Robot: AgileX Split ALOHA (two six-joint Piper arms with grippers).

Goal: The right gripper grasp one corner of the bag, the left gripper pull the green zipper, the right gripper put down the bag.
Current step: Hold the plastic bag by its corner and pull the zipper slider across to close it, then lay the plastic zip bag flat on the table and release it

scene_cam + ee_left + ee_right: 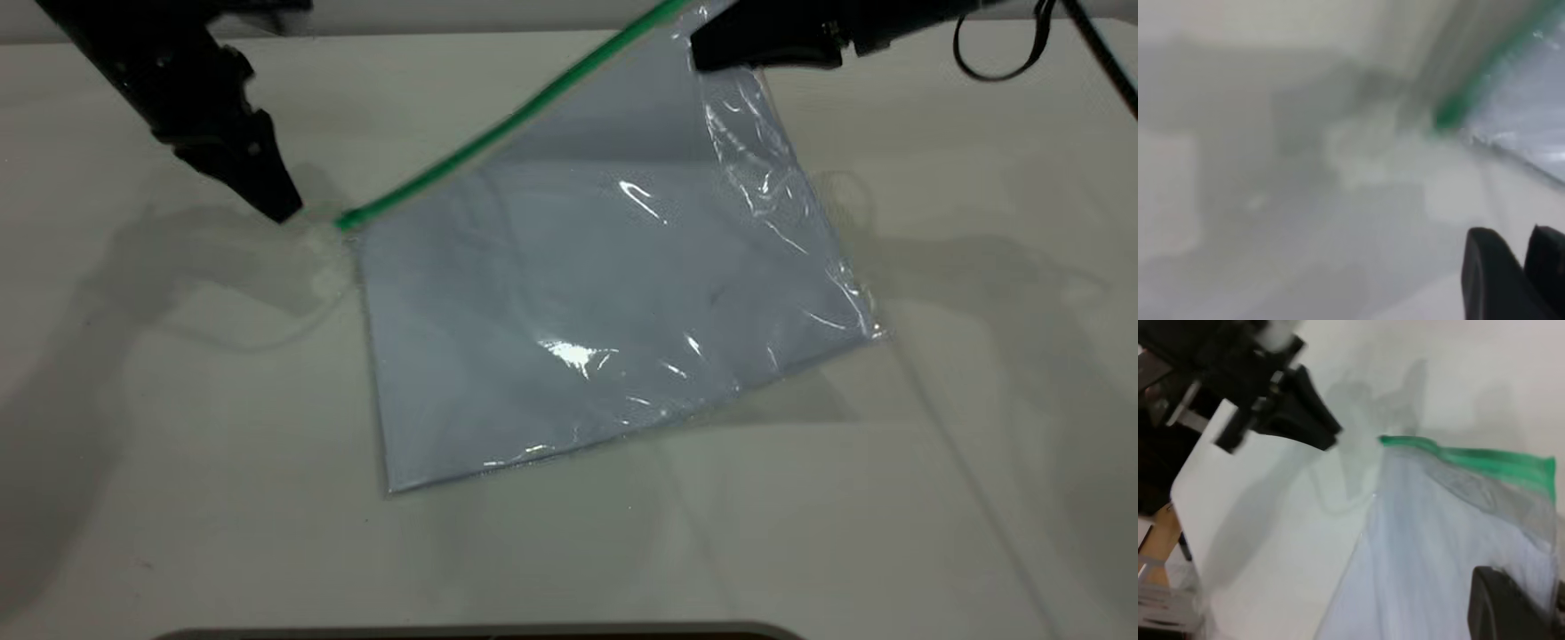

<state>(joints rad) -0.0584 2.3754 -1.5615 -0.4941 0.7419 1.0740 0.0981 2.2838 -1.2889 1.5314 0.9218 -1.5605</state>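
Observation:
The bag (605, 293) is a clear bluish pouch, tilted, with its near edge on the white table (178, 444). My right gripper (702, 49) is shut on its far right corner and holds that corner raised. The green zipper (498, 133) runs along the raised far edge down to its left end near the table. My left gripper (283, 212) points down just left of that end, apart from it, with its jaws slightly open and empty. The left wrist view shows the zipper end (1458, 107) beyond my fingers (1485, 267). The right wrist view shows the bag (1425, 553), the zipper (1485, 460) and the left gripper (1328, 437).
A thin black cable loop (996, 53) hangs by the right arm at the far right. A dark rounded edge (480, 633) runs along the table's near side. Bare table lies left, right and in front of the bag.

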